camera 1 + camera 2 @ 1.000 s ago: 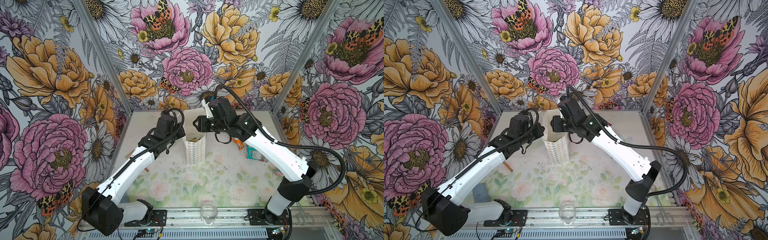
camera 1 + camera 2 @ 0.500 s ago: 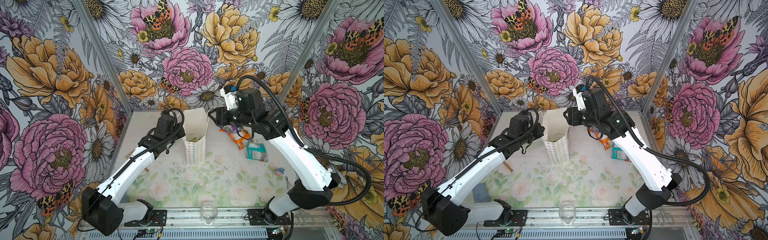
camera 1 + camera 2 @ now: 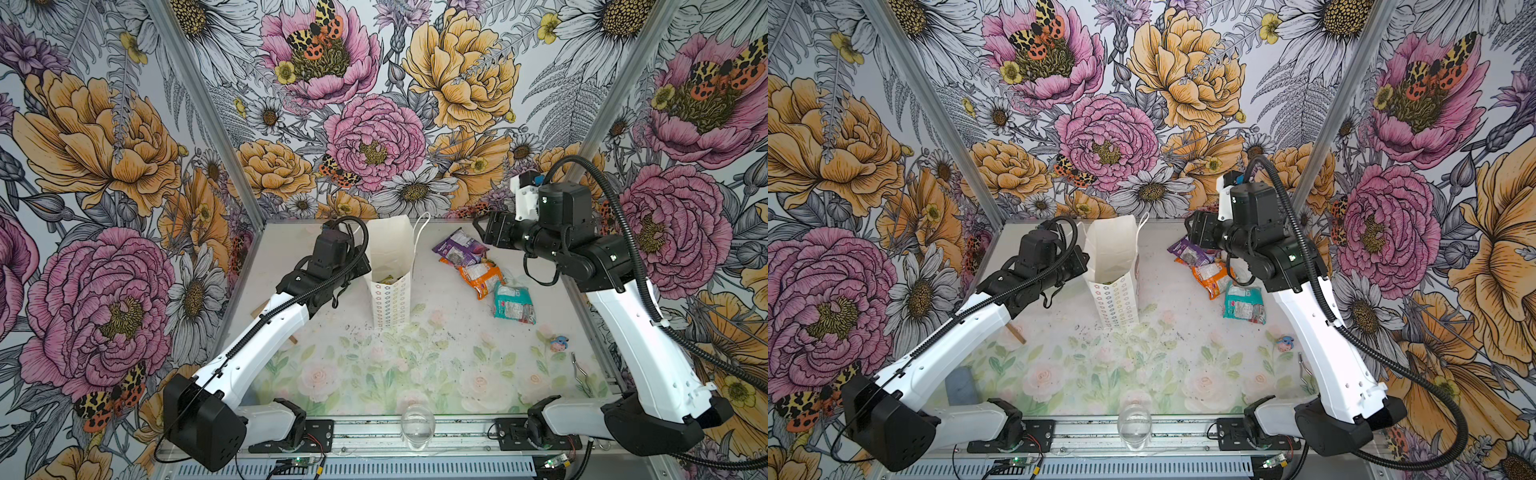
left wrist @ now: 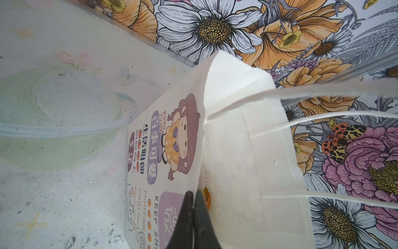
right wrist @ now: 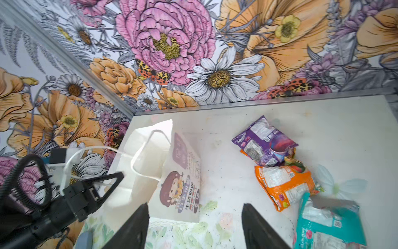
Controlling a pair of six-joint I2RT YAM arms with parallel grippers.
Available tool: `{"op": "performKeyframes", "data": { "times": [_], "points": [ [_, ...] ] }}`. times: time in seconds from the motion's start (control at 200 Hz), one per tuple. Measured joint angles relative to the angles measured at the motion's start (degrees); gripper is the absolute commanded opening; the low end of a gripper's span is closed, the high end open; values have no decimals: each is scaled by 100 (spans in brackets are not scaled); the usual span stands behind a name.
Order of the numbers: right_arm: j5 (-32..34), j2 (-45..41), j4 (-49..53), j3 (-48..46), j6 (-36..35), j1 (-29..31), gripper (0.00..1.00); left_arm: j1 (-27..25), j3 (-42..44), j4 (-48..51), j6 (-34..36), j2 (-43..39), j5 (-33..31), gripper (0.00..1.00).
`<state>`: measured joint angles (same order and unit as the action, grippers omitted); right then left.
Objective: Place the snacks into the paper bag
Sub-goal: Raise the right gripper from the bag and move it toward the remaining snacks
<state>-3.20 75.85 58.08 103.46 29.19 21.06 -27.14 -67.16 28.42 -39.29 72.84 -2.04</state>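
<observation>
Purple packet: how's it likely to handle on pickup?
Probably floppy: the purple packet looks creased and puffy, so it should sag from a pinch. Likely light, being a small film pouch. Its glossy film may slip, and it touches an orange packet, which might get dragged.

White bag (image 3: 390,291) stands upright, mouth open, flower rings down its side. There might be a greenish packet (image 3: 387,279) inside, hard to tell. To its right a purple packet (image 3: 461,248) overlaps an orange packet (image 3: 481,277), with a teal packet (image 3: 513,302) touching that.
</observation>
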Motion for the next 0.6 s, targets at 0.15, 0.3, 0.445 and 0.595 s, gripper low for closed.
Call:
{"op": "performKeyframes", "data": {
  "times": [0.15, 0.3, 0.445, 0.595],
  "points": [
    [-232, 7, 7, -450, 286, -525, 74, 0, 0, 0, 0, 0, 0, 0],
    [-420, 81, 0, -898, 610, -929, 76, 0, 0, 0, -2, 0, 0, 0],
    [-619, 240, -35, -1355, 973, -1235, 78, 0, 0, 2, -2, -9, 0, 0],
    [-809, 385, -271, -1917, 1381, -1392, 81, 0, 0, 2, -2, -11, 0, 0]
  ]
}}
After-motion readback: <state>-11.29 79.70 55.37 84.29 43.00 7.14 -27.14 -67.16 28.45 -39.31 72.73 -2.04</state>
